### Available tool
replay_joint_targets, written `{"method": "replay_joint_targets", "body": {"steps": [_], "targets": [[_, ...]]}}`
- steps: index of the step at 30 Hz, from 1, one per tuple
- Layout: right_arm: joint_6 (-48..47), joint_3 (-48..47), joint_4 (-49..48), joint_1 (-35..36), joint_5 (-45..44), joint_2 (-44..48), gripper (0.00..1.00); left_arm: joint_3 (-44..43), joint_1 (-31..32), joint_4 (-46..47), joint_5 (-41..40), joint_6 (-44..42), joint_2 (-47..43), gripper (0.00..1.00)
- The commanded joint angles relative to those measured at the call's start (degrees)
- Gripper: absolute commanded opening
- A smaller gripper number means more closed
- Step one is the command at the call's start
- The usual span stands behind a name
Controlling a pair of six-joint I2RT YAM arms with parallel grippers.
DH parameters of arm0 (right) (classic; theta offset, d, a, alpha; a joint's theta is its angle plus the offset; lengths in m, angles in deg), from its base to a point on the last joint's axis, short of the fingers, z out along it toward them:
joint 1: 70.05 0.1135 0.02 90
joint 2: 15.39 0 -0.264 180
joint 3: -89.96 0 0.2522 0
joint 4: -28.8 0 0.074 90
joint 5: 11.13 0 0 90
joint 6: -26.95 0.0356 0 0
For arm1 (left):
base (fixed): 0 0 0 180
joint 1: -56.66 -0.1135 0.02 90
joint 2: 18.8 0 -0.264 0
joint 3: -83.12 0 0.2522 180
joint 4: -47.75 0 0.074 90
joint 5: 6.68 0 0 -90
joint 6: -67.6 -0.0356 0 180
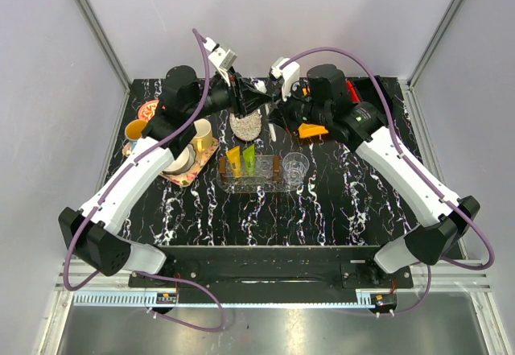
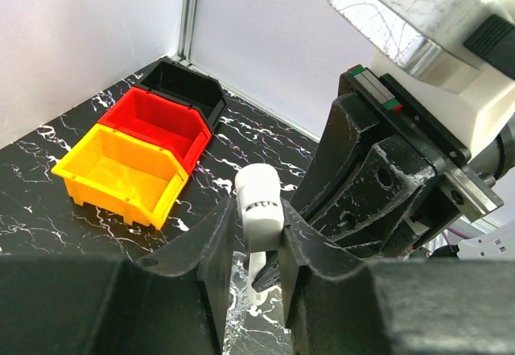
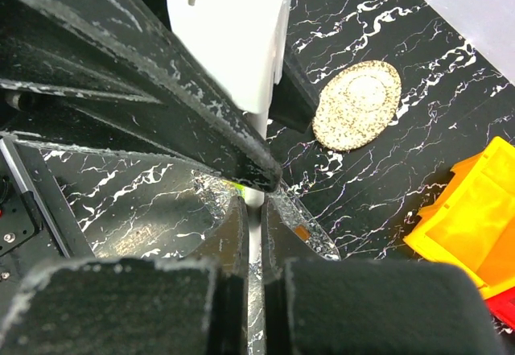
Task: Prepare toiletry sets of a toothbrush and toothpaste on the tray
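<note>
Right gripper (image 3: 253, 210) pinched tight on the thin handle of the white toothbrush (image 3: 229, 25) — left gripper (image 2: 257, 230) clamped on its wide head, both in mid-air, well behind the tray (image 1: 228, 186). Looks like a handover; calls next for one side letting go, then laying the brush beside the toothpaste (image 1: 241, 162) on the tray. No legible writing anywhere.

you have the left gripper (image 2: 257, 246) clamped on the toothbrush (image 2: 259, 202); yellow bin (image 2: 121, 174), red bin (image 2: 161, 125), black bin (image 2: 187, 85) upper left.
</note>
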Motion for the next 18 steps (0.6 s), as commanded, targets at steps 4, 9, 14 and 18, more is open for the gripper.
{"method": "replay_joint_targets", "body": {"steps": [4, 9, 14, 18], "targets": [[-1.0, -0.4, -2.0, 0.7, -1.5, 0.2, 0.0, -1.1, 0.2, 1.8, -0.6, -0.3, -0.4, 0.13], [-1.4, -0.1, -1.4, 0.7, -2.0, 0.3, 0.05, 0.2, 0.2, 2.0, -1.0, -0.8, -0.7, 0.0], [-1.9, 0.7, -1.0, 0.7, -2.3, 0.4, 0.15, 1.9, 0.3, 3.8, -1.7, -1.5, -1.2, 0.0], [-2.2, 1.3, -0.7, 0.7, -2.3, 0.5, 0.32, 3.3, 0.3, 4.7, -1.7, -1.9, -1.7, 0.0]]}}
